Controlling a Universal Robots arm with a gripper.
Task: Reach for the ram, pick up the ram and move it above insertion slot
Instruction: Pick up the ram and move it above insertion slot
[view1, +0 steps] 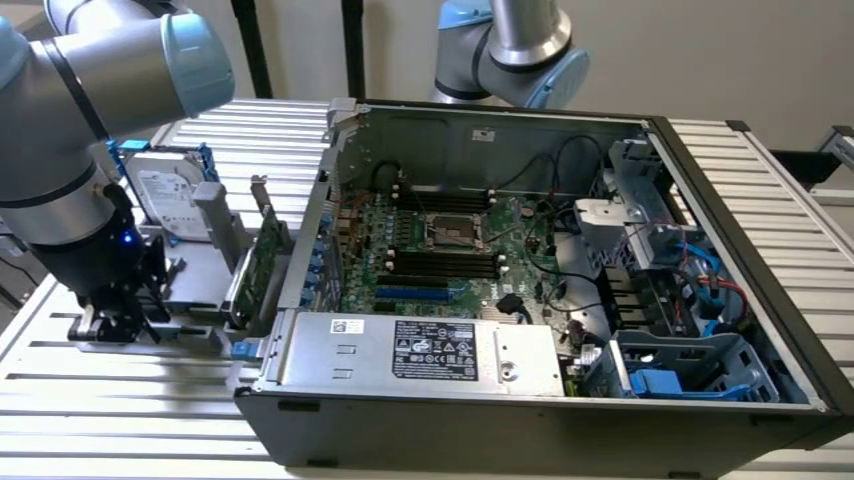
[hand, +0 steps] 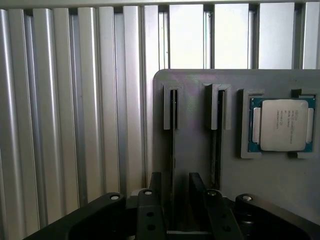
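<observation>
Wrist view shows the tool (hand: 174, 197) straddling the ram (hand: 173, 140), jaws apart.

Labels are seen on the power supply (view1: 434, 352) and the hard drive (view1: 170, 192), and faint print on the processor (hand: 283, 124). None of it can be read.
</observation>
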